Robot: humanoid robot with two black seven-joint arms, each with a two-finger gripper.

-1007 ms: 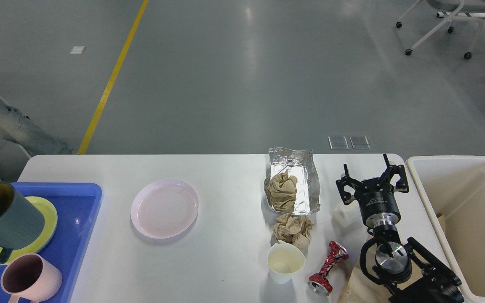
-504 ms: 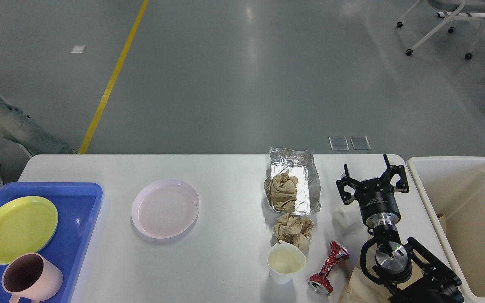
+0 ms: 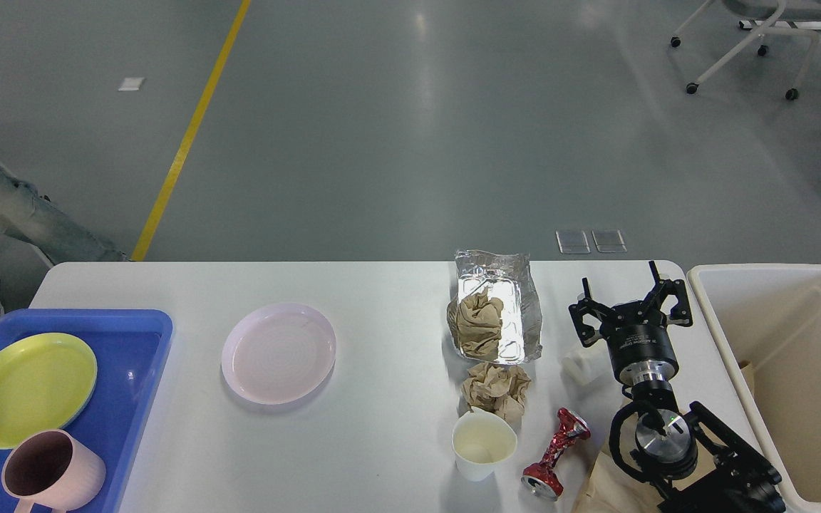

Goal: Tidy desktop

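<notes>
The white desktop (image 3: 389,427) carries a pink plate (image 3: 279,353), a foil tray (image 3: 517,313) with crumpled brown paper in it, a loose brown paper ball (image 3: 496,388), a white paper cup (image 3: 483,445) and a crushed red can (image 3: 555,452). My right gripper (image 3: 621,281) stands open near the desktop's far right edge, nothing between its fingers. A small white object (image 3: 581,365) lies just left of its wrist. My left gripper is out of view.
A blue tray (image 3: 132,370) at the left holds a yellow plate (image 3: 26,388) and a pink mug (image 3: 54,474). A cream bin (image 3: 710,299) stands off the right edge. Brown paper (image 3: 599,488) lies under my right arm. A person's legs (image 3: 11,214) are beyond the far left corner.
The grey-green cup held over the blue tray one second ago has nearly left the view at the lower left, uncovering the yellow plate. My right arm has not moved.
</notes>
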